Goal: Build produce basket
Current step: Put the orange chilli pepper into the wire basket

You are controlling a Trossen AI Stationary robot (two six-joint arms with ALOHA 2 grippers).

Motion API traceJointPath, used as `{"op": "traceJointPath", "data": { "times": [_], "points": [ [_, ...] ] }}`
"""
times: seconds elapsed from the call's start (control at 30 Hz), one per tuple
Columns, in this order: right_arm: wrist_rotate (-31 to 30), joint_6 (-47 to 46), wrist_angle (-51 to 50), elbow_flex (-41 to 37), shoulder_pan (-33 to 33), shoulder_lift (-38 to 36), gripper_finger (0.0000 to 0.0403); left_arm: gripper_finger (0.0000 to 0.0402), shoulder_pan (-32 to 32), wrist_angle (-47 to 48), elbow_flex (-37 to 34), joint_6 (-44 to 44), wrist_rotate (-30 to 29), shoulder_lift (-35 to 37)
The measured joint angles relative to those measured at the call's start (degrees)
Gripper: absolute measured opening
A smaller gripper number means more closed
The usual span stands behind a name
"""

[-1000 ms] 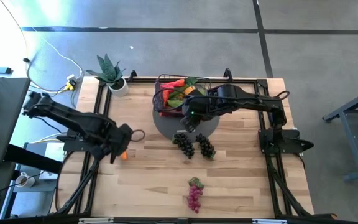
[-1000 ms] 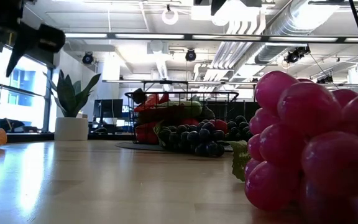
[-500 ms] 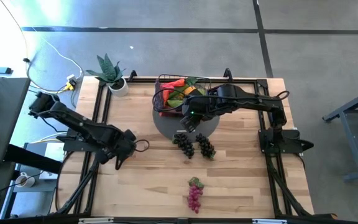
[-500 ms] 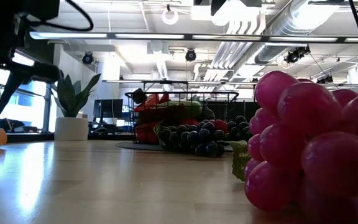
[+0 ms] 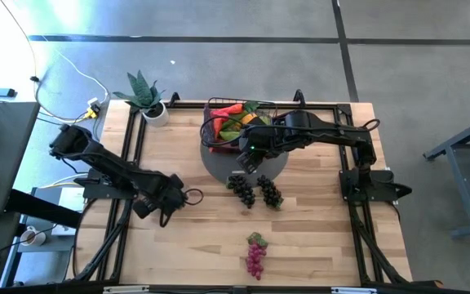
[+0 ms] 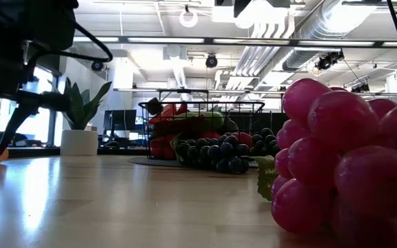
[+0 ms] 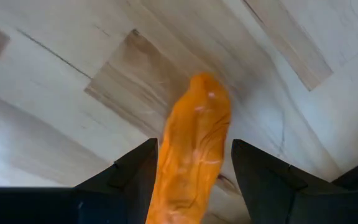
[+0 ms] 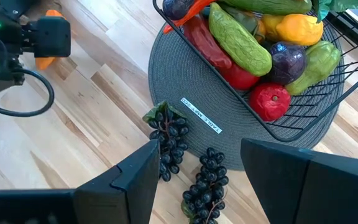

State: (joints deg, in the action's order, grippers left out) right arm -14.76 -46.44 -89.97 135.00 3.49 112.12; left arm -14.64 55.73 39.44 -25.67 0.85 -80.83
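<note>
An orange carrot (image 7: 194,155) lies flat on the wooden table near its left side. My left gripper (image 5: 160,204) points down over it, open, one finger on each side of the carrot's thick part, close to it. The black wire basket (image 5: 235,122) holds several vegetables, among them a cucumber (image 8: 238,37) and a red pepper (image 8: 204,43). It stands on a grey round mat (image 8: 185,81) at the far middle. My right gripper (image 5: 247,159) hangs open above the mat's near edge, with nothing between its fingers.
Two dark grape bunches (image 5: 241,189) (image 5: 269,193) lie at the mat's near edge. A pink-purple bunch (image 5: 255,255) lies near the table's front. A potted spiky plant (image 5: 145,98) stands at the far left corner. Black rails (image 5: 129,163) frame the tabletop.
My left gripper has come down, pointing down, onto the spot where the carrot lies, and its fingers now straddle it. The carrot has stayed where it was.
</note>
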Motion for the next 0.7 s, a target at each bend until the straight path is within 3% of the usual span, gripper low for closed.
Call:
{"op": "traceJointPath", "data": {
  "times": [0.37,0.7],
  "points": [
    [0.01,-0.03,0.00,0.00,0.00,0.00,0.0209,0.0189,-1.98,-3.42,0.02,2.98,-2.50,-5.62],
    [0.04,-1.43,0.00,0.00,0.00,0.01,0.0209,0.0065,-1.96,-3.64,0.13,3.01,-4.42,-6.32]
  ]
}}
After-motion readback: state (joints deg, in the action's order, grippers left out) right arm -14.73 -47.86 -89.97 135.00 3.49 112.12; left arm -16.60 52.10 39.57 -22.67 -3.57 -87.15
